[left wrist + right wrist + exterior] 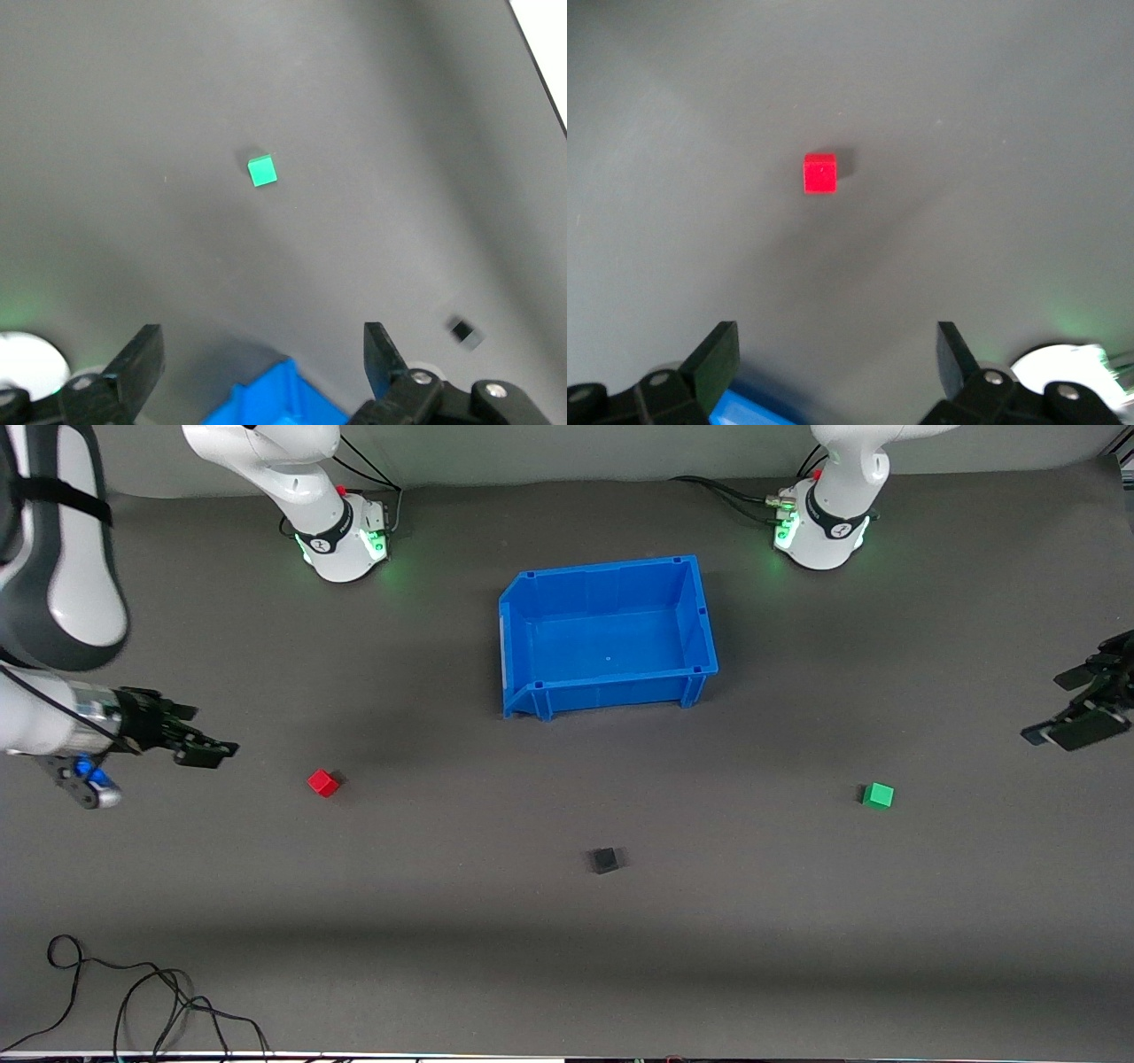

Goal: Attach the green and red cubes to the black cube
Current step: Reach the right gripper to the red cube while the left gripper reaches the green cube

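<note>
The right tool (205,753) hangs over the table (567,957) at the right arm's end, fingers apart and empty, pointing steeply down. The left tool (1076,722) hangs over the left arm's end, fingers likewise apart and empty.

Step in hand, as judged: approach before the first grasp. The red cube (322,782) lies near the right tool; the green cube (878,795) lies near the left tool. The black cube (605,860) sits between them, nearer the front camera, well apart from both.

Next move calls for each tool to descend over its cube and straddle it.
</note>
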`<state>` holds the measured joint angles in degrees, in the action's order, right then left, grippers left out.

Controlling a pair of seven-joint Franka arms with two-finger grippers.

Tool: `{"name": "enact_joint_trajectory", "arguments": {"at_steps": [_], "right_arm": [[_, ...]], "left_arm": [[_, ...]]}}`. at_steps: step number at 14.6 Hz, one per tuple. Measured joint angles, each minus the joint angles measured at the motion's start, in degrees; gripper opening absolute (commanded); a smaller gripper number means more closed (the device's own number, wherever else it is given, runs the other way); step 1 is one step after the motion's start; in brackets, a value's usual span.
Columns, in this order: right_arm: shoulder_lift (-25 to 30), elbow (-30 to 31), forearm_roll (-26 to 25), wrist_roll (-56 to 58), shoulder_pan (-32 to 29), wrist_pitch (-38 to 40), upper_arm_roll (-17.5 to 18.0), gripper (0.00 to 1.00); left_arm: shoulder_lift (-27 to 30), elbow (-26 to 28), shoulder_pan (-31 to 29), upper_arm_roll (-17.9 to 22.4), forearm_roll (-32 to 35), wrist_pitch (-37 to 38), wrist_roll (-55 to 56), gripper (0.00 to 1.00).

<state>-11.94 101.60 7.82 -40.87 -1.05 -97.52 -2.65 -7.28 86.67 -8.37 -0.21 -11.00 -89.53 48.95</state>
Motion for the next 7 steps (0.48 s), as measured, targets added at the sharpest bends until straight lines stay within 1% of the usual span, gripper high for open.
{"name": "enact_joint_trajectory", "arguments": {"at_steps": [1, 2, 4, 5, 7], "right_arm": [[-0.4, 2.8, -0.7, -2.4, 0.2, -4.0, 0.0, 0.99], [-0.8, 5.7, -2.5, -3.6, 0.5, -7.9, 0.0, 0.99], [-2.2, 10.2, -7.8, -4.2, 0.8, -14.2, 0.0, 0.98], [-3.1, 11.6, -9.6, -4.2, 1.3, -16.7, 0.0, 0.98], [-5.1, 13.3, -10.5, -4.2, 3.4, -21.1, 0.0, 0.96]], "left_arm": [[-0.6, 0.2, -0.5, 0.0, -0.9, 0.0, 3.2, 1.00], [-1.3, 0.6, -1.2, 0.0, -2.5, 0.0, 6.2, 1.00], [-2.3, 2.3, -3.9, 0.1, -7.0, -0.3, 9.3, 1.00], [-2.7, 3.7, -5.3, 0.1, -8.7, -1.1, 9.5, 1.00], [-3.5, 7.4, -7.1, 0.1, -10.9, -4.3, 9.5, 1.00]]}}
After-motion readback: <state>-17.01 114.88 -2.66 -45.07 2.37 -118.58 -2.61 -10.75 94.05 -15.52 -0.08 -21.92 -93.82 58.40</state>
